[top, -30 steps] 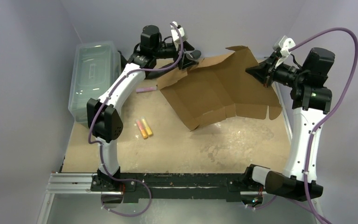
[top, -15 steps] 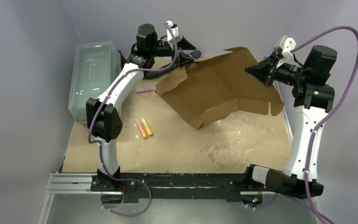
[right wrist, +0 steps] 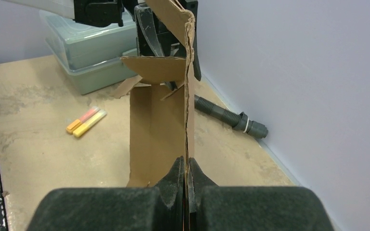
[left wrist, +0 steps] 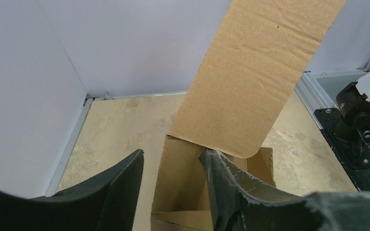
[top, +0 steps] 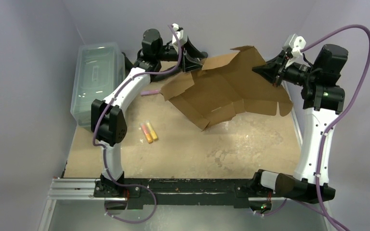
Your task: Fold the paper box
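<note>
On far side of table (top: 197,149), brown corrugated cardboard box sheet (top: 221,89) hangs tilted between my arms. Right gripper (right wrist: 186,164), wrist turned inward, pinches its edge. Left gripper (left wrist: 171,159) spread, straddling opposite flap.

The worktop (top: 231,149) is a tan board, scuffed pale in patches toward its near right part. A clear lidded bin (top: 95,77) stands on its far left corner. Two marker-like sticks (top: 149,132), one orange and one yellow, lie side by side left of centre. A pale pink stick (top: 150,92) lies farther back, near the bin. A grey ribbed tube (right wrist: 226,117) lies along the far wall. The paper box (top: 221,91) is tilted up, held up off the board.
</note>
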Robot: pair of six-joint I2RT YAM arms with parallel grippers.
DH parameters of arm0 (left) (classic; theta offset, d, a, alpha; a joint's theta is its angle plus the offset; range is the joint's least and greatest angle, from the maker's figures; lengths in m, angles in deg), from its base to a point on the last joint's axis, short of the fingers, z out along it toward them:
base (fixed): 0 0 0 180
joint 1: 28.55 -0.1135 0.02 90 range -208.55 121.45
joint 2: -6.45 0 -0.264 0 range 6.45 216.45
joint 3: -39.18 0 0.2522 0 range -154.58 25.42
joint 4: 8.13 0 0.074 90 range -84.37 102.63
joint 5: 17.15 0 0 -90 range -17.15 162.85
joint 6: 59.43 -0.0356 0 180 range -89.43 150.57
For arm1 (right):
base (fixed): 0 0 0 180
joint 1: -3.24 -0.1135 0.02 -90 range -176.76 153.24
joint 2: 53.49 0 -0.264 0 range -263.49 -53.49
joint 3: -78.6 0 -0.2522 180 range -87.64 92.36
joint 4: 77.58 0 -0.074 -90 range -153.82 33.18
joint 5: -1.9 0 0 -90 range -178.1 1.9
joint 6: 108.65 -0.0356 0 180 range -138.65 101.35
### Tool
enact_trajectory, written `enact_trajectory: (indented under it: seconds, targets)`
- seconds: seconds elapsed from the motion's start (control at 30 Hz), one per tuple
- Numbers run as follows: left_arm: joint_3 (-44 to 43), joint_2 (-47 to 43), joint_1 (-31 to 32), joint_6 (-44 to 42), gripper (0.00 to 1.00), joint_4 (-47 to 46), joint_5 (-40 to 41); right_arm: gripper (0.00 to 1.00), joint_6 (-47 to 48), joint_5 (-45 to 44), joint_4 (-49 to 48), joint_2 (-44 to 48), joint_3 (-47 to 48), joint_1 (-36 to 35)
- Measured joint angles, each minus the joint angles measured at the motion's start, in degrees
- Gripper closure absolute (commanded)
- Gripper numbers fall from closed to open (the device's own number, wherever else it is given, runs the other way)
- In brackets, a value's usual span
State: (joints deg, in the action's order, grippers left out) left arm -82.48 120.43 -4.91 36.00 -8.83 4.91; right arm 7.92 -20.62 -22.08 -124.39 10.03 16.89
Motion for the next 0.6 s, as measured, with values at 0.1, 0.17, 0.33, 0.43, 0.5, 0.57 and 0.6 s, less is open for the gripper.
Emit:
enact_trajectory:
  seconds: [0.1,0.17,0.33,0.43,0.5,0.57,0.6]
  targets:
    - [0.02,0.57,0.24,1.03,0.73,-1.27,-0.35,1.0,0.02,0.0,0.04,0.0,0.13,-0.52]
    - [0.02,0.83,0.5,1.38,0.92,-1.66,-0.31,1.0,0.02,-0.02,0.07,0.0,0.15,-0.79]
    - [0.02,1.42,0.61,1.97,1.0,-2.19,0.17,1.0,0.13,-0.33,0.66,0.0,0.17,-0.9]
    - [0.02,1.44,0.61,2.38,1.0,-2.21,0.17,1.0,0.26,-0.44,0.7,0.0,0.15,-0.9]
    - [0.02,1.44,0.61,2.54,1.0,-2.21,0.17,1.0,0.39,-0.57,0.7,0.0,0.17,-0.9]
    - [0.02,1.44,0.61,2.58,1.0,-2.21,0.24,1.0,0.48,-0.98,0.66,0.0,0.17,-0.92]
    - [0.02,1.44,0.61,2.67,0.86,-2.21,0.37,1.0,0.5,-1.38,0.63,0.0,0.17,-0.94]
